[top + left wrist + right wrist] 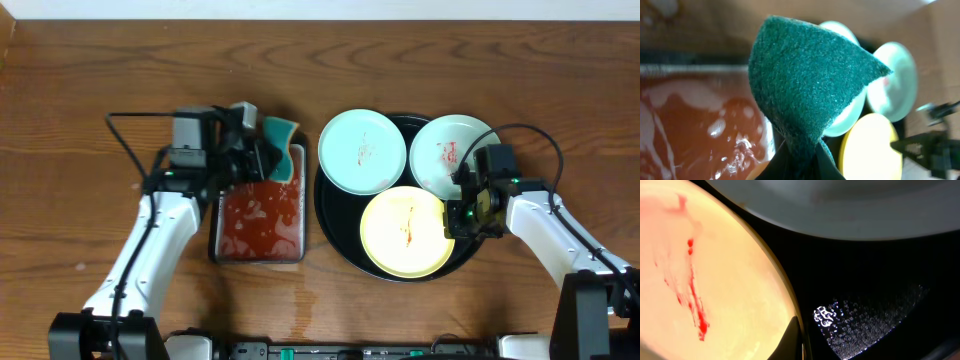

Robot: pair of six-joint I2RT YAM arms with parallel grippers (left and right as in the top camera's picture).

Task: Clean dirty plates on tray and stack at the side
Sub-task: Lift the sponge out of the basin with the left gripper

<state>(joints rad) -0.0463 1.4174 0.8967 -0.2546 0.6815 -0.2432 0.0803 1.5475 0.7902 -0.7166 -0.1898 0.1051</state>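
Note:
Three smeared plates lie on the round black tray [334, 215]: a mint-blue plate [362, 150], a white plate [445, 150] and a pale yellow plate [405, 232]. My left gripper [262, 150] is shut on a green sponge [280, 130] and holds it over the far right corner of the red-liquid tray. In the left wrist view the sponge [805, 80] fills the middle above the jaws [800, 165]. My right gripper [458, 215] is at the yellow plate's right rim. In the right wrist view its finger [797, 340] lies on the rim of the yellow plate [715, 280], closed on it.
A small rectangular black tray [213, 232] of red liquid sits left of the round tray, under my left arm. The wooden table [80, 120] surrounds both. The white plate's edge [840, 205] and wet black tray floor [865, 270] show in the right wrist view.

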